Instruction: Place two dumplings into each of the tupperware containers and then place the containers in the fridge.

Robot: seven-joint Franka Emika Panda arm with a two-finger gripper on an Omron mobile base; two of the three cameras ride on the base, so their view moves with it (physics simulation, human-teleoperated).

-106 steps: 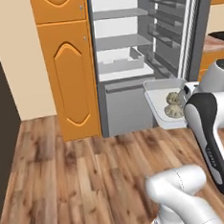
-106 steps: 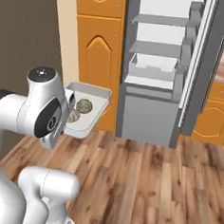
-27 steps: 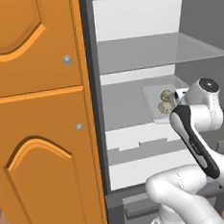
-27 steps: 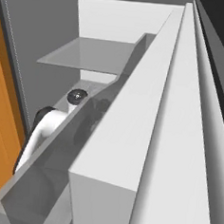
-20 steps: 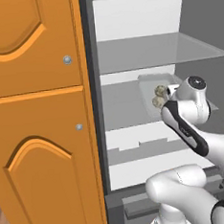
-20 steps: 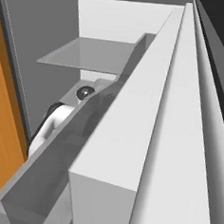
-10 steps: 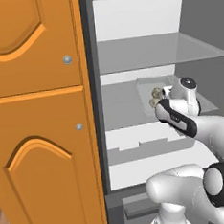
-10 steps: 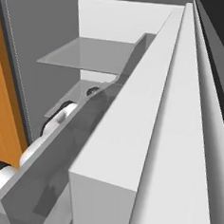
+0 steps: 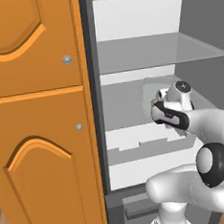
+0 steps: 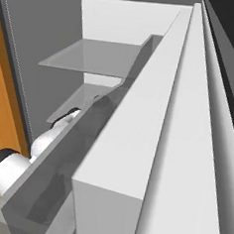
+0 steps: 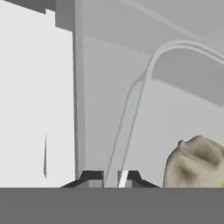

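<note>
**Tray at the fridge's middle shelf, claw clamped on its rim**

The arm [image 9: 191,121] reaches into the open fridge [image 9: 142,49], between the glass shelf [image 9: 152,52] above and the white drawer [image 9: 145,144] below. The pale tray [image 9: 150,89] sits at the middle shelf level, towards its right side, with the fridge's right wall near.

In the hand view the gripper [image 11: 110,176] is clenched on the near rim of the tray [image 11: 131,113]; the rim runs up between the two dark tips and curves right round a rounded corner. One dumpling [image 11: 194,162] lies inside the tray, just right of the tips, well in from that corner. Whether the tray rests on the shelf cannot be told.

Open room: shelf floor lies bare to the tray's left, up to the fridge's left wall. The orange cabinet [image 9: 37,115] stands against the fridge's left edge. In the right base view the fridge door [image 10: 152,141] runs close along the arm [image 10: 42,143].
</note>
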